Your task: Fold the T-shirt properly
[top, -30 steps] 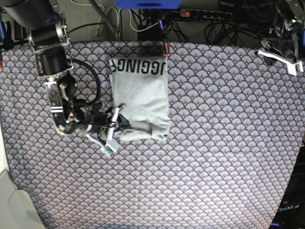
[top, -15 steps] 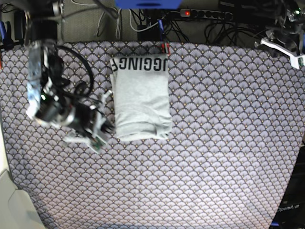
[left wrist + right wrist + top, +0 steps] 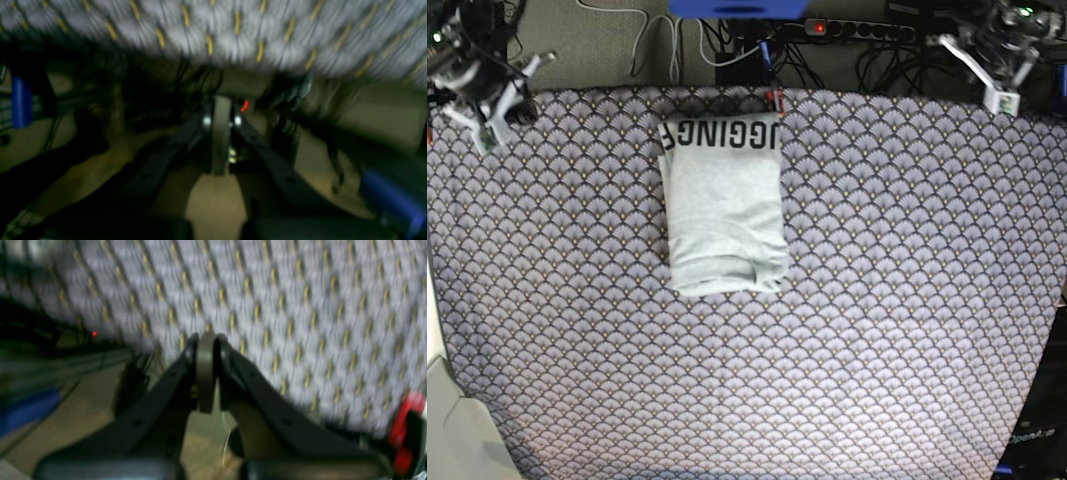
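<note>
The folded T-shirt (image 3: 725, 205) lies near the cloth's (image 3: 877, 300) far edge; the left gripper (image 3: 220, 110) and right gripper (image 3: 206, 340), both closed and empty, sit at the far corners.

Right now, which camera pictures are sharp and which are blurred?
Base view: sharp, the folded light grey cotton T-shirt with black lettering clearly readable. Left wrist view: heavily smeared and dim. Right wrist view: blurred too, the scallop-patterned purple-grey cloth streaked.

A robotics lab, judging by the power strip (image 3: 859, 30) and tangled cables (image 3: 727, 45) at the far edge of the cloth-covered surface (image 3: 877, 300), two robot arms mounted there.
</note>
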You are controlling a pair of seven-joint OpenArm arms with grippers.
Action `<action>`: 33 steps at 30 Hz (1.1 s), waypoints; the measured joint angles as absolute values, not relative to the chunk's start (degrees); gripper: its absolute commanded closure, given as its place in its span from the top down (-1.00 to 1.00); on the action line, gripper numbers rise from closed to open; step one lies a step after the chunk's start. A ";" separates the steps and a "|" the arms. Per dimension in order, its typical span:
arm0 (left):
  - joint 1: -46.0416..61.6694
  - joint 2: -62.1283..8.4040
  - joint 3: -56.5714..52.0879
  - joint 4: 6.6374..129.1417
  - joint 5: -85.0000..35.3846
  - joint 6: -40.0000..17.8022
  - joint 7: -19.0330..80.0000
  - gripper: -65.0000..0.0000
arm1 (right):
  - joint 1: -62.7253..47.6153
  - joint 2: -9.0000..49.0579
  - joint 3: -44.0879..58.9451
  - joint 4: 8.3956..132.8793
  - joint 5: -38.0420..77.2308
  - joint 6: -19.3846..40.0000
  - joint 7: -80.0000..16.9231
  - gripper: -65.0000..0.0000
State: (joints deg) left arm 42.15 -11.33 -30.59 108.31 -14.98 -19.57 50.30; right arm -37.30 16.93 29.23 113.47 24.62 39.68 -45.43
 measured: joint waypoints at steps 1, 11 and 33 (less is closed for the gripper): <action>42.94 -11.14 -28.23 107.79 -11.77 -19.57 49.93 -0.99 | -39.92 16.69 30.39 113.47 24.88 39.83 -43.99 -1.00; 39.09 -7.14 -20.14 77.82 0.05 -19.27 31.77 -0.99 | -43.55 11.44 32.10 91.05 9.45 40.12 -29.67 -1.00; 11.84 -3.14 -20.16 7.20 15.33 -4.69 -8.10 -0.99 | -13.96 11.57 31.90 16.14 -25.47 29.80 15.07 -1.00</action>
State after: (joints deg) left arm 11.84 -3.14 -20.16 7.20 15.33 -4.69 -8.10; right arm -13.96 11.57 31.90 16.14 -25.47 29.80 15.07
